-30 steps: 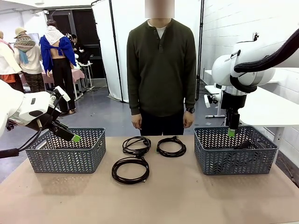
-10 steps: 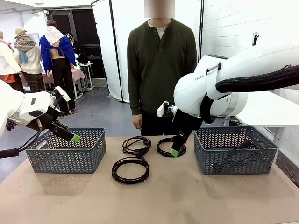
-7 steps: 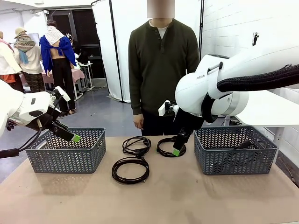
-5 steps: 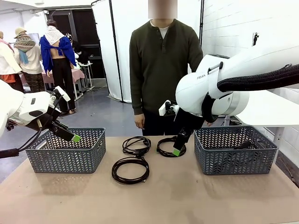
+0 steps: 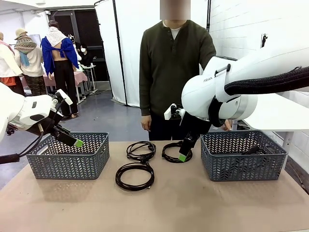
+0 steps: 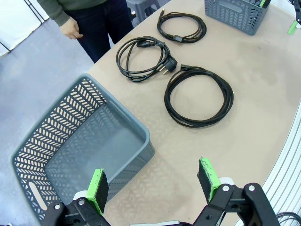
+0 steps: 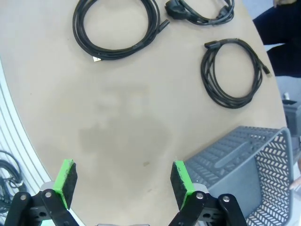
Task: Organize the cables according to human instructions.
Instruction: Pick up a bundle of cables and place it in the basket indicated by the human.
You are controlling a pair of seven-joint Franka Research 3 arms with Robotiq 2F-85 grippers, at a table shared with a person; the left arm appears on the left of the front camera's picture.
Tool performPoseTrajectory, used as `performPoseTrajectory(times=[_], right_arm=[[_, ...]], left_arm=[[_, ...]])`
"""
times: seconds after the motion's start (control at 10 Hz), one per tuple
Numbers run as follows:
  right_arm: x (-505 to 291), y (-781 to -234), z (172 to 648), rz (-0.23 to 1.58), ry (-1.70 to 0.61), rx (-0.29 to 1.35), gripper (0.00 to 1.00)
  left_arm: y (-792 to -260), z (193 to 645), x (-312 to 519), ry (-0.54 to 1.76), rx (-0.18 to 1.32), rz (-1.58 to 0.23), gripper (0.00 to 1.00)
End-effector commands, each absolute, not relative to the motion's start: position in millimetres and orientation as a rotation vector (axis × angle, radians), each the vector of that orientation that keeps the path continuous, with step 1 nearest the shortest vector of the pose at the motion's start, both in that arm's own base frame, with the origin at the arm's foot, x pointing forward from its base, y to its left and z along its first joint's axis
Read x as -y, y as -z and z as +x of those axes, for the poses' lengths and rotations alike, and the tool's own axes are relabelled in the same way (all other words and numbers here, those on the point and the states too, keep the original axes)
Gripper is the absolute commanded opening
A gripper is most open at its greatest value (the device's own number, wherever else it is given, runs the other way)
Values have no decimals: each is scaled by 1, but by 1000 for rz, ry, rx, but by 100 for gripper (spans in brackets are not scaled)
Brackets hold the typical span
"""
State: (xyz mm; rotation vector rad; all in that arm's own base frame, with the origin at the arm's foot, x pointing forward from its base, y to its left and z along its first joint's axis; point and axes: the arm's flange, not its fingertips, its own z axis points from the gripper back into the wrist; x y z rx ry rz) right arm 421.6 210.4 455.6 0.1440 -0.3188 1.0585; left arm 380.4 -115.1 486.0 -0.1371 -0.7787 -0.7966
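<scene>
Three coiled black cables lie mid-table: one at the back left, one at the back right, one nearer the front. A further black cord lies in the right basket. My right gripper hangs open well above bare table in front of the back-right coil; its wrist view shows that coil ahead, with empty jaws. My left gripper hovers open over the left basket, its fingers holding nothing. The left wrist view shows the three coils.
A person in a dark green top stands at the far edge, one hand hanging near the table. The two grey baskets flank the coils, the left one empty. The brown tabletop is bare toward the front.
My right arm swung from above the right basket toward the back-right coil and now holds still there. The person has stepped to the picture's right. My left arm has not moved.
</scene>
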Motion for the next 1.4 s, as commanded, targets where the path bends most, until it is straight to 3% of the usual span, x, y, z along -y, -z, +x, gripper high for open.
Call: performPoseTrajectory(times=[0.0,1.1,1.3], right_arm=[[-210,-456,422,137,-1061,319,100],[-210,-456,422,144,-1059,319,100],[-224,-464,440,121,-974,287,100]], left_arm=[[-485,381,115,781,780,-143,100],[-485,381,115,781,780,-143,100],[-485,381,115,781,780,-143,100]])
